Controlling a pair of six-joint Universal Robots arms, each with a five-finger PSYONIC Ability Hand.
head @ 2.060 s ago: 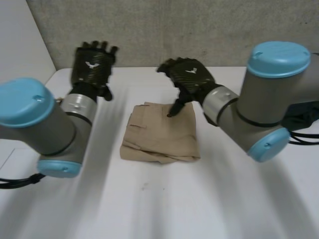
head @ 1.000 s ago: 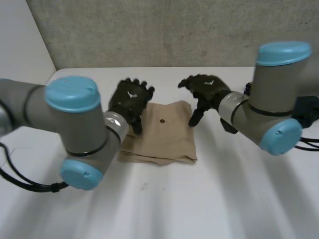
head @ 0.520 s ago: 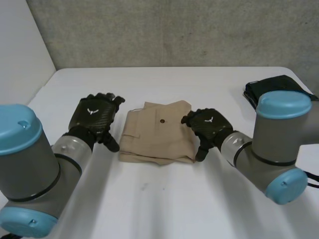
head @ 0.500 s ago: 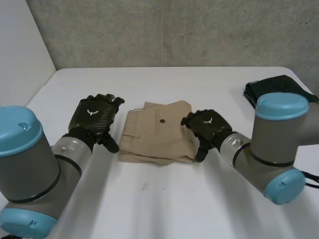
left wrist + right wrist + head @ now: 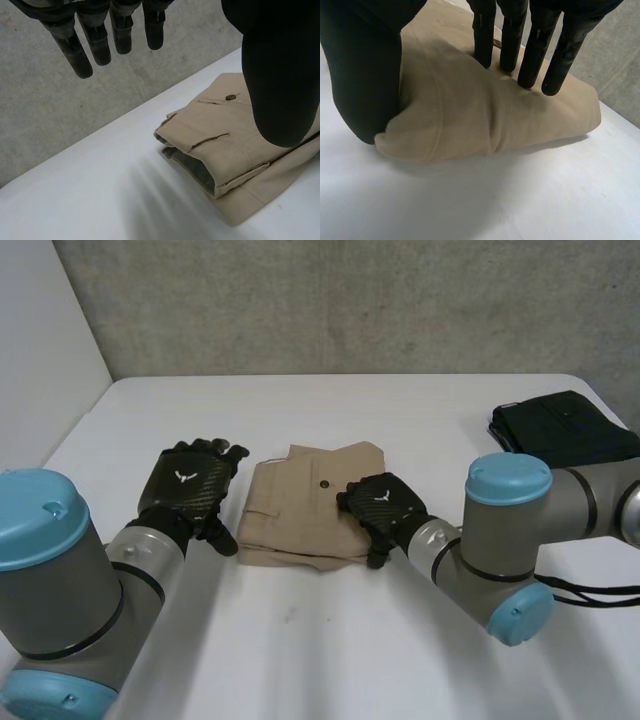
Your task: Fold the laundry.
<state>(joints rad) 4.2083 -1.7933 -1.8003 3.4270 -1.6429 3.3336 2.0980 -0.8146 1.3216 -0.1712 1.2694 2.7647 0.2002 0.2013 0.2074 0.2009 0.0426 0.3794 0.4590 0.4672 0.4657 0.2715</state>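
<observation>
At right edge of folded trousers (image 5: 298, 522), right hand (image 5: 385, 510) pinches cloth; left hand (image 5: 190, 485) spread alongside; one-sided pull may unfold layers

A white table (image 5: 330, 660) spreads from 6 o'clock up to a grey concrete wall (image 5: 350, 300) at 12 o'clock. A pale wall panel (image 5: 40, 360) stands at 10 o'clock. A black folded bundle (image 5: 560, 430) lies on the table's edge at 2 o'clock.
</observation>
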